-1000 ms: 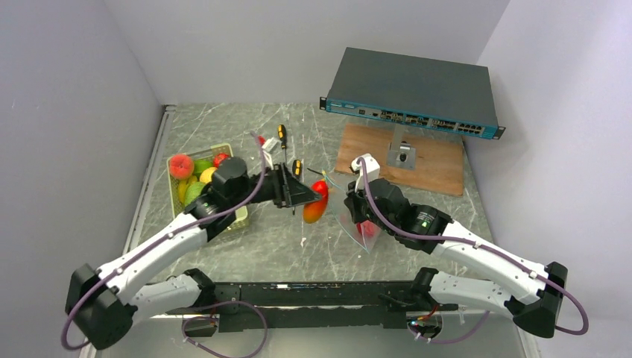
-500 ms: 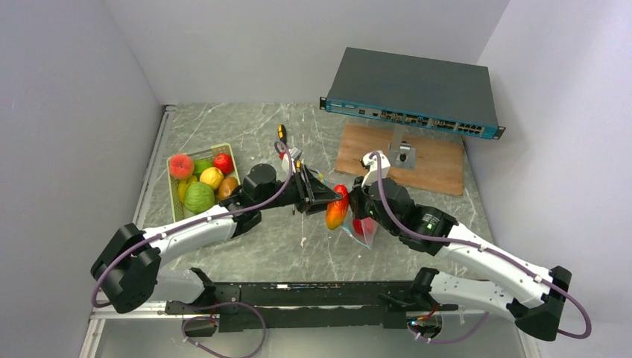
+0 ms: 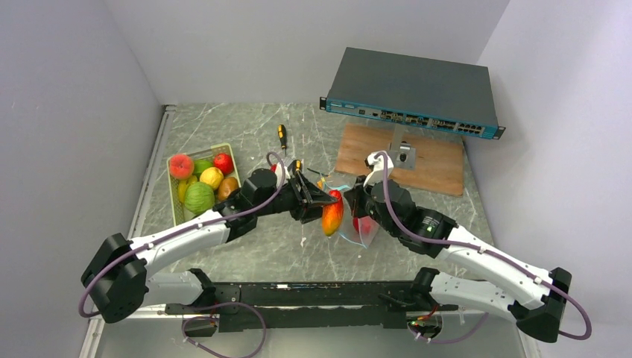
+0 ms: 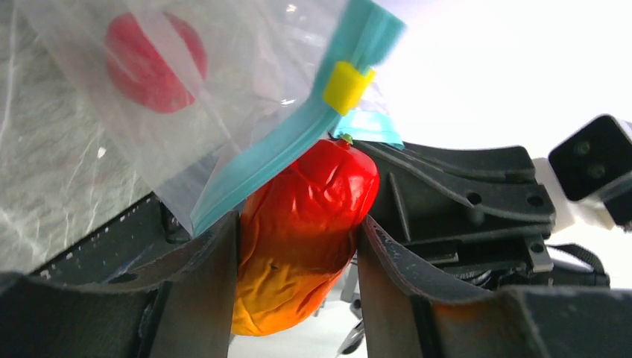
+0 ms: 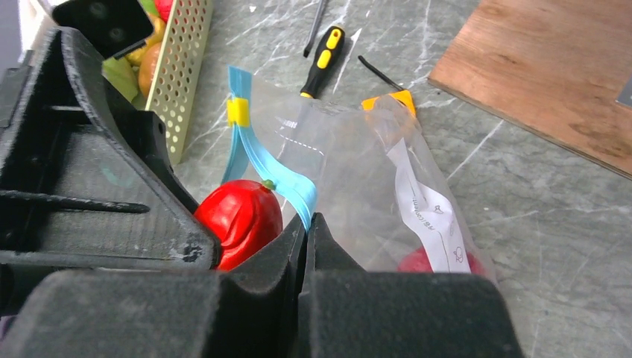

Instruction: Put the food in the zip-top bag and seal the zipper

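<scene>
- The table [image 3: 223, 127] has the work near its middle in the top view. The pale green tray [image 3: 173, 207], at 9 o'clock, holds the rest of the food [image 3: 200, 198], so this looks like one load of several.
- The zip-top bag [image 3: 358, 233] hangs just to the 3 o'clock side of centre, its mouth lifted, with one red fruit [image 4: 153, 60] already inside.
- The right gripper [image 5: 304, 237] has its fingers pressed together on the bag's mouth edge, holding it up. I judge it should hold firm and steady and tip the opening toward 9 o'clock, where the left gripper stands.
- The left gripper [image 4: 294, 261] is clamped on a red-orange fruit [image 4: 298, 231], one finger on each flank, with the stem end pointing toward the bag.
- That stem end touches the zipper [image 4: 276, 160], which crosses it at 12 o'clock in the left wrist view. I cannot tell whether it is past the lip.
- The better move is probably to dip the fruit under the strip, not push against it. Otherwise the soft lip may fold shut or pull out of the right fingers.
- The fruit should be let go only once most of it is inside, so it drops beside the red one and does not roll out.
- The yellow slider [image 4: 345, 86] sits on the strip at 1 o'clock of the fruit. It is best kept clear of, since sealing will need it.
</scene>
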You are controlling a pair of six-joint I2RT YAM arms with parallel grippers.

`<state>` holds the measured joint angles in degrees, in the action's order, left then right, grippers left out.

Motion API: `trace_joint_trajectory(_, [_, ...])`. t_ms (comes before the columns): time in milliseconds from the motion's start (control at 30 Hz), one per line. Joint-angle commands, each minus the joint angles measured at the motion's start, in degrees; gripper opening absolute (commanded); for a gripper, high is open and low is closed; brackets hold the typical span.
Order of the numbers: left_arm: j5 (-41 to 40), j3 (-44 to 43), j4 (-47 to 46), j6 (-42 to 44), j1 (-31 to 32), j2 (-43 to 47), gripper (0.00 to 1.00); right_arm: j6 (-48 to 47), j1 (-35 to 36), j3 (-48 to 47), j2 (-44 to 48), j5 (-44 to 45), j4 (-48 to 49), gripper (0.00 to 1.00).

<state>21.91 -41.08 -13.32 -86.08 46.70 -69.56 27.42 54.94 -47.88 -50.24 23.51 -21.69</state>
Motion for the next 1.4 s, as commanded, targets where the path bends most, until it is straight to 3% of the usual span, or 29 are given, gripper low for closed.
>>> trace_joint_trajectory(0, [-2.6,-2.1,10.9,-8.2,0.4,1.2,0.0,-0.5,0.3,0.8,0.5,-2.1,6.3,0.0])
trace_joint_trajectory(233, [-3.5,-5.1,18.2,-14.3,0.4,0.0,0.02,0.0,1.0,0.7,-0.4,-2.2,7.1,0.0])
trace_joint_trajectory(400, [-5.0,-10.7,22.5,-7.3,1.0,-0.7,0.02,1.8,1.2,-0.9,-2.6,2.3,4.2,0.0])
trace_joint_trajectory(533, [-1.9,-8.6,13.4,-3.5,2.3,-1.1,0.01,3.1,1.2,-2.6,-4.9,4.3,3.0,0.0])
trace_joint_trajectory(667, [1.3,-7.2,10.0,-2.8,3.8,-2.1,0.0,2.8,1.2,-3.8,-5.7,4.7,3.4,0.0])
trace_joint_trajectory(1033, [-1.4,-3.9,4.8,-17.1,3.8,-4.3,0.02,-0.1,2.9,-2.0,-3.6,0.1,6.2,0.0])
trace_joint_trajectory(1233, [-9.2,-2.0,5.3,-23.0,2.3,-1.7,0.09,0.2,6.2,-1.5,-3.5,0.6,5.1,0.0])
trace_joint_trajectory(1367, [-16.3,-2.4,12.7,-23.9,2.0,2.2,0.35,1.2,6.9,-0.7,-3.3,0.5,5.0,0.0])
